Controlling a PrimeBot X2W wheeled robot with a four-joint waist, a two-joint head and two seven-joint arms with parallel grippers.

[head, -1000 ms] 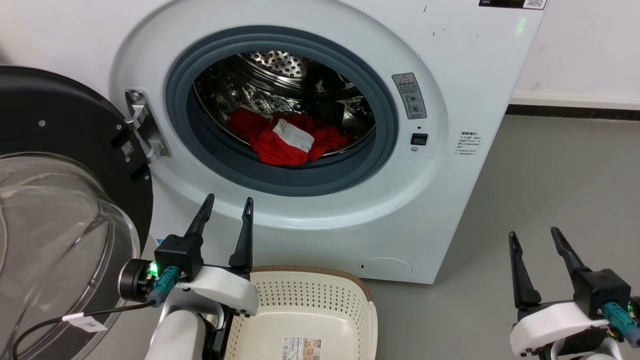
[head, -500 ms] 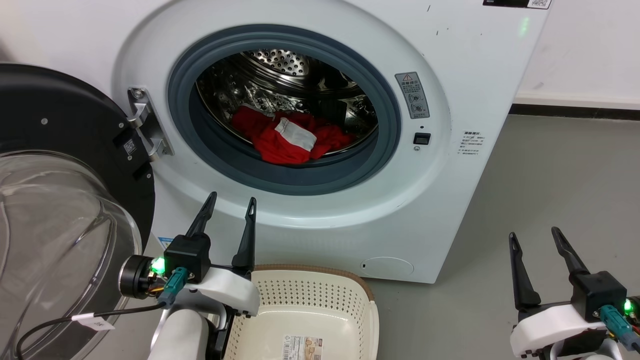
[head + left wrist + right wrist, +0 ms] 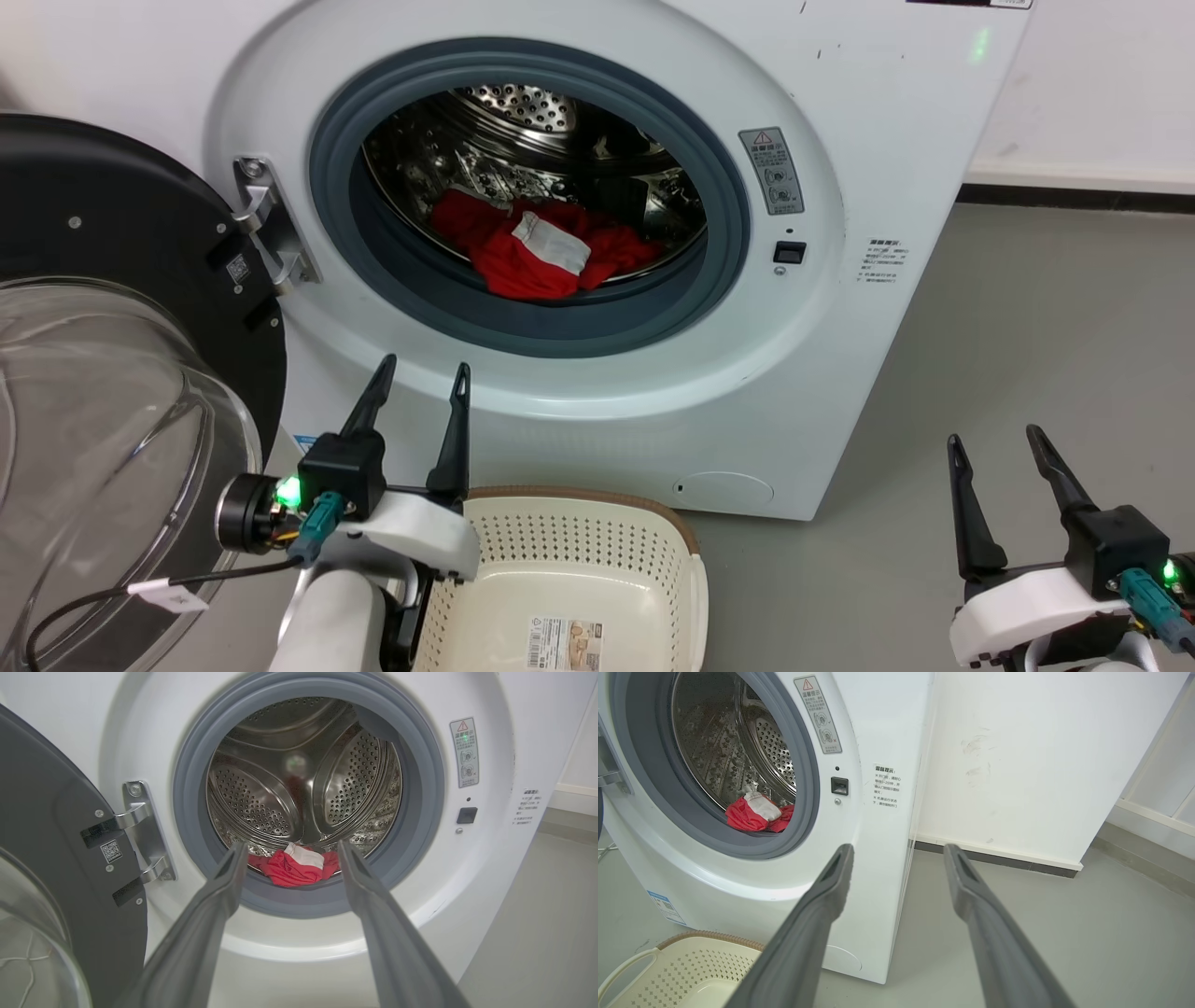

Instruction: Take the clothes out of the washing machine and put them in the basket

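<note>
Left of the washing machine (image 3: pixel 878 121), its glass door (image 3: pixel 112 401) stands swung wide. Your left pincer (image 3: pixel 425 366), fingers spread and empty, points at the machine's opening. The grey seal (image 3: pixel 560 331) rims it, with the red clothes (image 3: pixel 523 266) in the drum behind. The basket (image 3: pixel 579 491) sits at the machine's foot. Your right pincer (image 3: pixel 993 437), spread too, hangs past the machine's right corner; its wrist view adds a scuffed wall (image 3: pixel 1008 756).

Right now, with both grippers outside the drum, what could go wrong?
1. The clothes lie low behind the grey seal; the open left gripper might catch its lip going in.
2. Garments look tangled, so one may drag out and drop beside the basket.
3. The open door stands close on the arm's left.
</note>
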